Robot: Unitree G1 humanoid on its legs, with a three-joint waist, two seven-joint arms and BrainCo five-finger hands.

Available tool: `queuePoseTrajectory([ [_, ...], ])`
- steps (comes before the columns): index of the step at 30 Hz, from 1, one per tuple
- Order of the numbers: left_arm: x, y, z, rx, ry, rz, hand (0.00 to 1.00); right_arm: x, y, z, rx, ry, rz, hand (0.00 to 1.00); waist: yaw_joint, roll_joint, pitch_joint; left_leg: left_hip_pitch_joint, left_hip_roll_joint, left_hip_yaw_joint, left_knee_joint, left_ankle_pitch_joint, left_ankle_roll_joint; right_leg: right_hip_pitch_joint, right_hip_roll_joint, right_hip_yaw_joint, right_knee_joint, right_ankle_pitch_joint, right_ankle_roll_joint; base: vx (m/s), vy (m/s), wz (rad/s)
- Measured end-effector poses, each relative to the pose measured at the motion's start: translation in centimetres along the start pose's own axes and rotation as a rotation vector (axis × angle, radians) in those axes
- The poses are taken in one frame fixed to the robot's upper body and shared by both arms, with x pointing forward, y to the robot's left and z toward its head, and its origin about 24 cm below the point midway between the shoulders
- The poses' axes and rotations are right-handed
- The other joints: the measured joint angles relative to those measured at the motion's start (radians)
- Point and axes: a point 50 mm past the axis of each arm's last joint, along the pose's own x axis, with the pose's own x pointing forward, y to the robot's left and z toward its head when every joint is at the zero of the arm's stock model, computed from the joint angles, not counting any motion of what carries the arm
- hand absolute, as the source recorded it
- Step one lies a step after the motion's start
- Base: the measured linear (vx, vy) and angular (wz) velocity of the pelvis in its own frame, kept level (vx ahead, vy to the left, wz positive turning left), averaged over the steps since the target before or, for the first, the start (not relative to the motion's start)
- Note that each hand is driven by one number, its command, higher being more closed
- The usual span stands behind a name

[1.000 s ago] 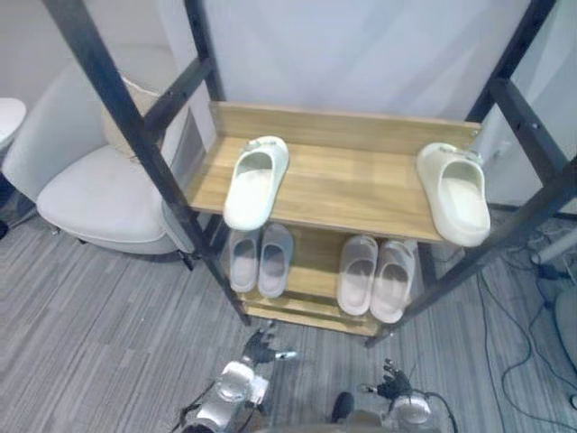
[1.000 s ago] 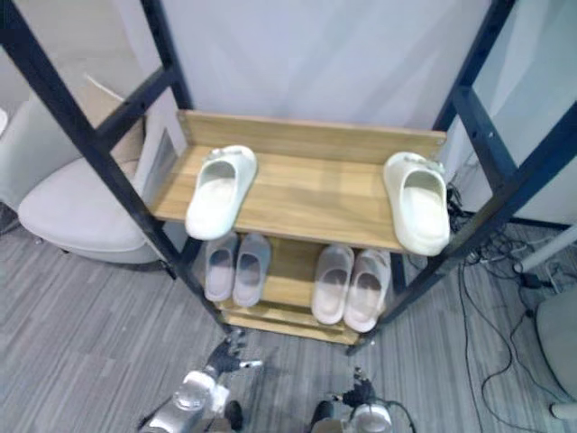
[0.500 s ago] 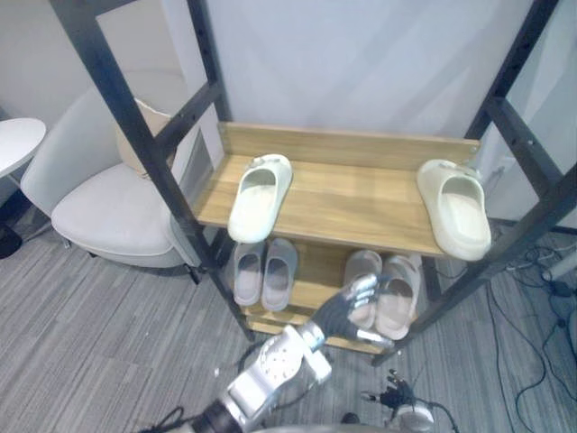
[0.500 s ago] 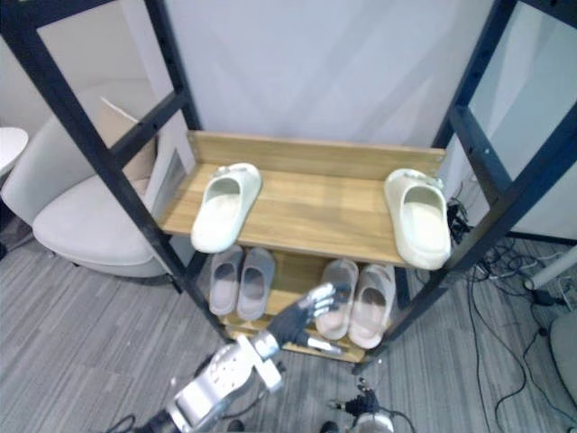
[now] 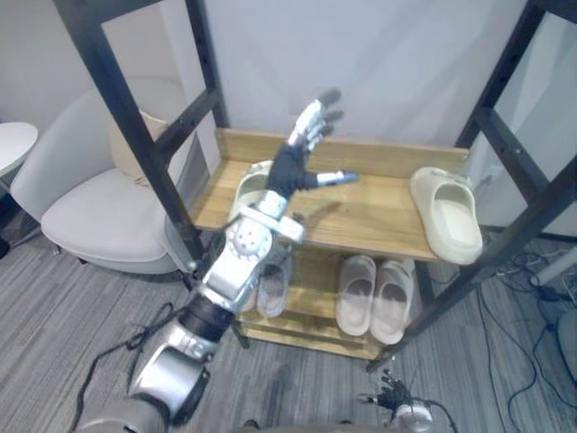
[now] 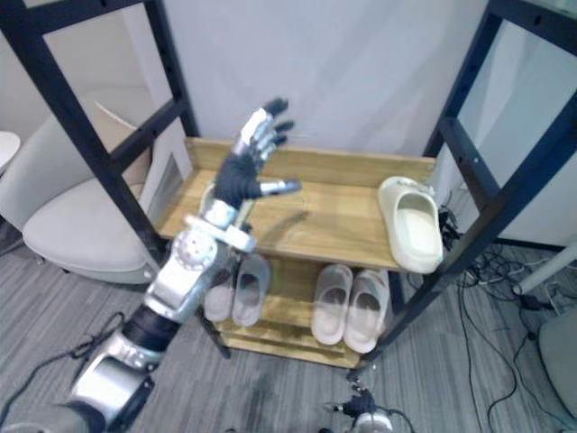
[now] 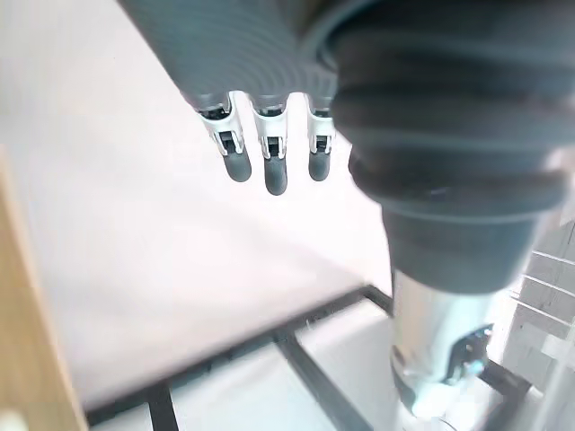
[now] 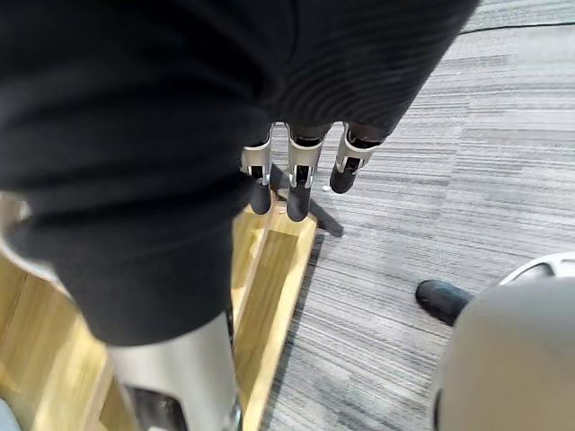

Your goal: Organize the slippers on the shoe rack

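While the left hand's [image 5: 287, 171] fingers [image 5: 311, 122] splay, the slipper [image 5: 243, 191] lies apart below.

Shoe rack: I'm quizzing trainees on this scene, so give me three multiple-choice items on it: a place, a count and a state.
1. Where is the left hand?
A. On the lower shelf
B. Above the upper shelf
C. On the chair

2. How many slippers lie on the upper shelf?
A. One
B. Four
C. Two

3. How is the left hand?
A. Open, empty
B. Shut on a slipper
C. Shut, empty

Answers:
1 B: it is raised over that shelf's boards.
2 C: one lies at each end.
3 A: its fingers are spread straight.
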Motion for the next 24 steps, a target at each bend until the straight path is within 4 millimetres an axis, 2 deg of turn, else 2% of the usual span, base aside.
queuePoseTrajectory([
  [1, 0.0, 0.1, 0.0, 0.005, 0.001, 0.002, 0.0, 0.0, 0.0, 0.0, 0.0, 0.0, 0.0, 0.0, 0.0, 0.0, 0.0, -0.001, 0.0, 0.0, 0.001, 0.0, 0.0, -0.001, 0.0, 0.0, 0.001, 0.001, -0.001, 0.05, 0.003, -0.01],
  [2, 0.3, 1.6, -0.3, 0.057, 0.022, 0.037, 0.0, 0.0, -0.3, -0.2, -0.002, 0.008, -0.007, 0.0, -0.004, -0.003, 0.002, -0.01, 0.0, -0.001, 0.007, 0.0, 0.0, -0.008, 0.0, 0.001, 0.004, 0.005, -0.008, 0.0, 0.0, 0.0],
  [3, 0.4, 2.1, -0.3, 0.069, 0.028, 0.047, 0.0, 0.0, -0.4, -0.3, -0.003, 0.013, -0.008, 0.0, -0.005, -0.003, 0.002, -0.011, 0.0, -0.001, 0.007, 0.0, 0.0, -0.01, 0.0, 0.001, 0.004, 0.005, -0.009, 0.04, 0.003, 0.01],
  [5, 0.0, 4.4, -1.1, 0.148, 0.083, 0.087, 0.0, -0.1, -0.7, -0.7, -0.006, 0.028, -0.011, 0.0, -0.014, -0.004, 0.003, -0.014, -0.001, -0.001, 0.006, 0.0, 0.0, -0.013, 0.001, 0.0, -0.001, 0.007, -0.014, 0.04, 0.002, 0.0],
  [10, -0.4, 7.8, -2.0, 0.282, 0.172, 0.133, 0.0, -0.3, -0.9, -1.4, -0.01, 0.049, -0.008, 0.0, -0.015, -0.002, 0.01, -0.019, -0.002, -0.001, 0.005, -0.001, 0.0, -0.018, 0.001, 0.0, -0.006, 0.008, -0.016, 0.01, 0.001, 0.0],
  [19, -0.8, 11.7, -1.3, 0.477, 0.225, 0.171, 0.0, -0.4, -1.3, -1.5, -0.016, 0.052, -0.011, 0.0, -0.017, 0.01, 0.044, -0.034, -0.004, -0.002, 0.004, -0.001, 0.0, -0.023, 0.004, -0.001, -0.032, 0.018, -0.018, 0.0, 0.0, 0.0],
  [24, -1.2, 12.8, -1.4, 0.54, 0.262, 0.169, 0.0, -0.4, -1.3, -1.7, -0.016, 0.056, -0.011, 0.0, -0.017, 0.01, 0.046, -0.037, -0.006, 0.0, 0.002, -0.001, 0.0, -0.023, 0.006, 0.001, -0.043, 0.023, -0.017, 0.02, 0.002, -0.01],
])
